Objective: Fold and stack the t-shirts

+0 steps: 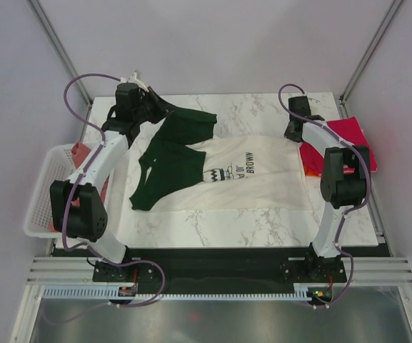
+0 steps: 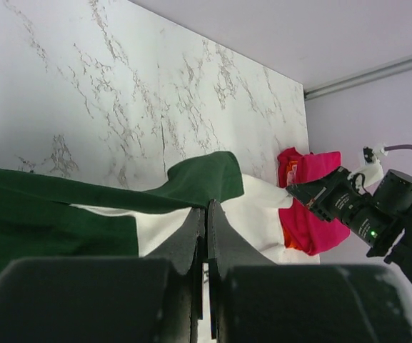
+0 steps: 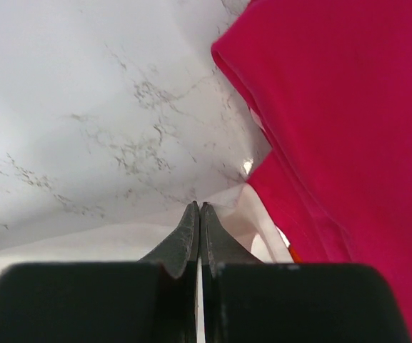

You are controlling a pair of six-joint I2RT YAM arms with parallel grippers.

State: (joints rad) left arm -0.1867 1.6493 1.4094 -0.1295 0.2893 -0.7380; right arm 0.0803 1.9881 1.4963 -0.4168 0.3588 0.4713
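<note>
L claw (image 2: 206,209) & R claw (image 3: 199,207) each pinch opposite ends of cream tee (image 1: 263,179) on bench (image 1: 213,223); magenta tee (image 1: 352,136) adj. R claw.

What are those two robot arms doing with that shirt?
They are working on folding a cream t-shirt with green sleeves, spread on the marble table. The left claw is shut, pinching the shirt near a green sleeve. The right claw is shut on its far right edge. A magenta shirt lies off to the right.
</note>
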